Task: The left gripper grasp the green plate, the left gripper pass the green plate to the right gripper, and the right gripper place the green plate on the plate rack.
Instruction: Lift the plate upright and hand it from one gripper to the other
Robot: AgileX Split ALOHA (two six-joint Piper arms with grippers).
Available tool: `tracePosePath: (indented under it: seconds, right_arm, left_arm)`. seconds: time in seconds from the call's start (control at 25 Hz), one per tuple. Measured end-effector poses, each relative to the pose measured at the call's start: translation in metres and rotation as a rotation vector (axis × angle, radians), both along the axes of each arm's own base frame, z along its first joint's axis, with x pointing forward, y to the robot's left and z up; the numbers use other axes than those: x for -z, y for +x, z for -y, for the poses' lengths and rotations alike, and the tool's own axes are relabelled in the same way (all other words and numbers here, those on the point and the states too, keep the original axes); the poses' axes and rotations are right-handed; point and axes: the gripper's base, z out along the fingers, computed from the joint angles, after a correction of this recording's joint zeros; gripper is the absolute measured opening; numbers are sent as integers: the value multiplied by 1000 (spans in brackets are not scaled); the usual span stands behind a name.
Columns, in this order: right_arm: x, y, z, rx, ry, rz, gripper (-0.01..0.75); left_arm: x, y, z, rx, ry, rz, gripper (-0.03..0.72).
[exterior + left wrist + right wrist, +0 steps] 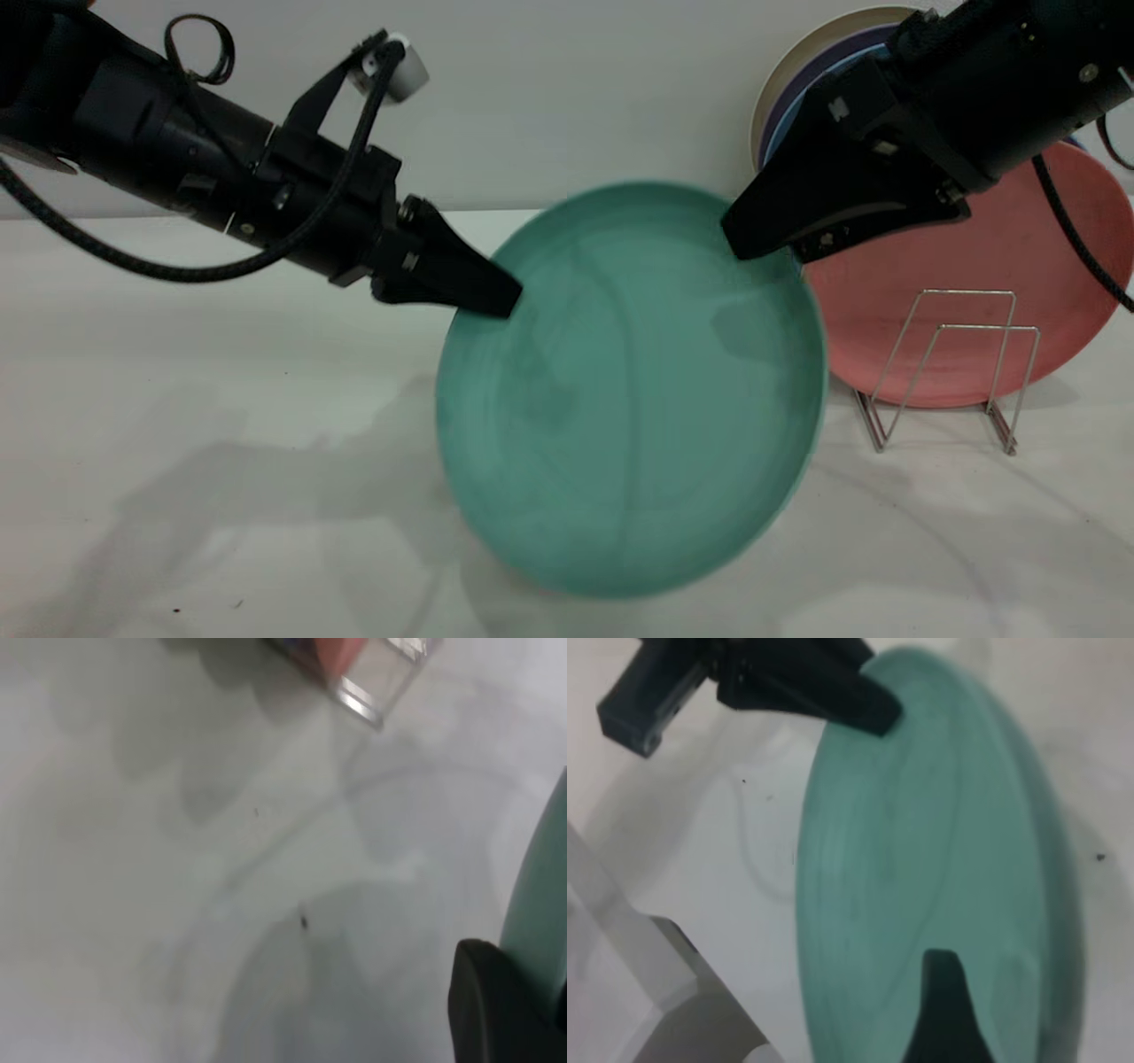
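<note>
The left gripper (496, 297) reached in slanting downward, clenched on the green plate (633, 390) at its rim. Opposite it, the right gripper (753, 237) was open at the far edge, the plate rack (948, 368) just below that claw.

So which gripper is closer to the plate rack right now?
The right. The right gripper is at the green plate's upper right rim, just up and left of the plate rack. The left gripper grips the plate's far left rim, the whole plate between.
</note>
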Motion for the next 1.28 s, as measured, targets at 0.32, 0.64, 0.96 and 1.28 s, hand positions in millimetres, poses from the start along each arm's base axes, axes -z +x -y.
tracePosePath:
  seconds: [0.32,0.64,0.96,1.28]
  right_arm:
    - [15,4,-1,16,-4,-39,523]
    - [16,7,2,28,-26,-3,110]
    - [15,12,2,8,-36,77,92]
    - [2,12,5,-28,-81,195,90]
  left_arm:
    - [-4,3,2,-29,-54,25,16]
    - [-6,3,6,-31,-65,25,28]
    - [-8,3,5,-48,-70,19,368]
    - [-25,9,-16,-153,-45,-31,704]
